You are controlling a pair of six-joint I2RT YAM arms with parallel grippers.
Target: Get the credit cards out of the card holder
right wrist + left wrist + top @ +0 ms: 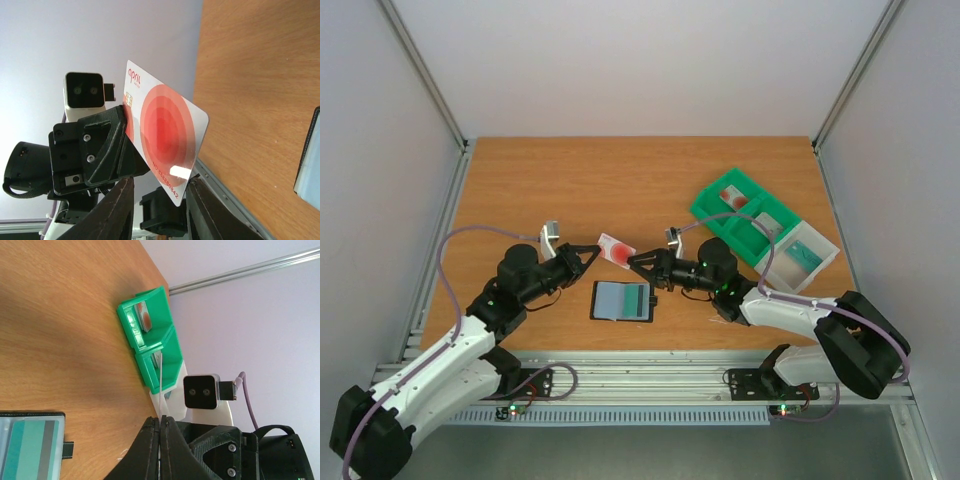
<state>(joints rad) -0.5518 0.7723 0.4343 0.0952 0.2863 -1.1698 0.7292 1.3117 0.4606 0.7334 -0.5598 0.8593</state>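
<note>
Seen from above, the left gripper [592, 256] was clamped on one end of a pale card [617, 248] with a round red mark. It held the card off the table [520, 180], long axis running across toward the right gripper [636, 262]. Whether that gripper touched the card's far end could not be made out at this size. Just in front of both, the single card holder [610, 300] lay open and flat, long side left to right, with one teal card [636, 298] tucked in it. One green tray [720, 225] stood well apart at the right rear, a card with a red round mark lying in it. From the left wrist, the closed fingers [145, 452] hid only the near end of the pale card, which showed only as a thin edge-on line. The holder was cut off at the lower left corner. From the right wrist, the card's printed face looked at the lens, one end hidden behind the left gripper. Its lower corner sat between the right gripper's parted fingers [117, 215], with a clear gap on one side. In all, at least four cards could be counted with certainty.
</note>
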